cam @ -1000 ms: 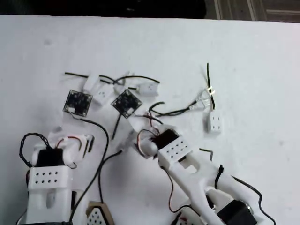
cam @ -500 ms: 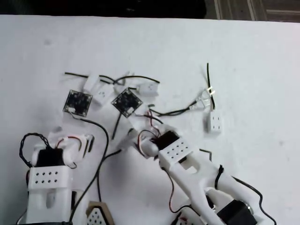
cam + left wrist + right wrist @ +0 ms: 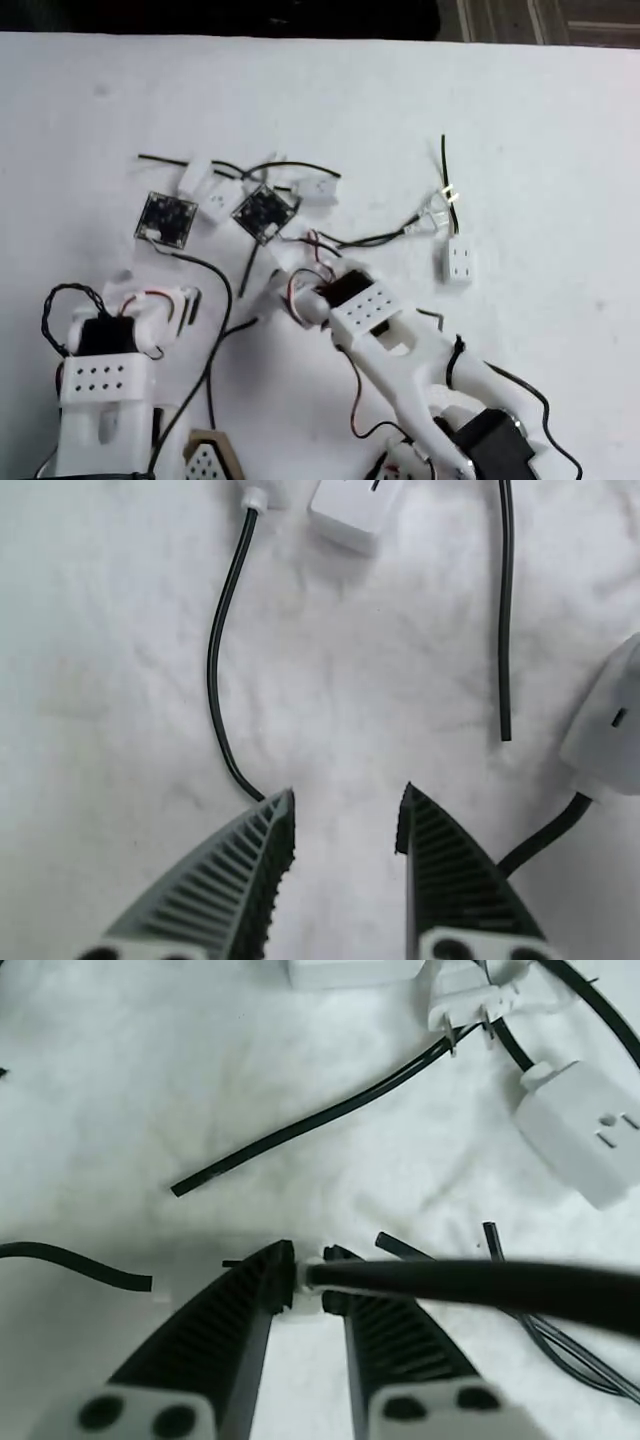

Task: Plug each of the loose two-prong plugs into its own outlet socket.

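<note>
1. My right gripper (image 3: 310,1256) pinches a white plug (image 3: 305,1300) on its black cord (image 3: 480,1285), low over the table (image 3: 100,1110).
2. My left gripper (image 3: 345,820) hangs with its fingers spread.
3. An outlet socket (image 3: 585,1130) lies near the plug.

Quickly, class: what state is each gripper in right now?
Left gripper: open, empty.
Right gripper: closed on a white plug with a black cable.

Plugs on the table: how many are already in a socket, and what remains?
Done: nothing that I can see; the outlet socket shows empty slots. In hand: the right end effector is shut on one plug. Remaining: inserting it and the other loose plug; the left end effector is open.
</note>
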Robot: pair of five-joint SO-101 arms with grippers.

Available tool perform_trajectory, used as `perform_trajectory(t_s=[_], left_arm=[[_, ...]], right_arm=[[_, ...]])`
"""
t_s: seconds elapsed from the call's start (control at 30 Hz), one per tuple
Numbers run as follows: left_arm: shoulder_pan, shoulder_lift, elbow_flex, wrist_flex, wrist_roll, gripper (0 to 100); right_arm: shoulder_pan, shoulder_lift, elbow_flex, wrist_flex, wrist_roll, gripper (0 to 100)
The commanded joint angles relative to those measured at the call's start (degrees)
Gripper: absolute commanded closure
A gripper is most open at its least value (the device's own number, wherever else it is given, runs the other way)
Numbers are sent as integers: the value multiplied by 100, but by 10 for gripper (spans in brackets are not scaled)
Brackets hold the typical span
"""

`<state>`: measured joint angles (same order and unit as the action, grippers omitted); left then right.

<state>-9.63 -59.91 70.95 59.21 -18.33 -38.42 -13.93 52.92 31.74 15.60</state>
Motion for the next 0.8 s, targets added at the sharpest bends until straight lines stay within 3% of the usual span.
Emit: perform_trajectory(t_s=[0.0, 0.47, 0.77], left_arm=[[-31, -57, -26, -70, -44, 816], [-40, -75, -26, -70, -53, 816], [-251, -84, -18, -167, -18, 816]], right_arm=[[48, 171, 211, 48, 88, 982], [224, 136, 105, 479, 53, 982], [567, -1349, -141, 532, -229, 982]])
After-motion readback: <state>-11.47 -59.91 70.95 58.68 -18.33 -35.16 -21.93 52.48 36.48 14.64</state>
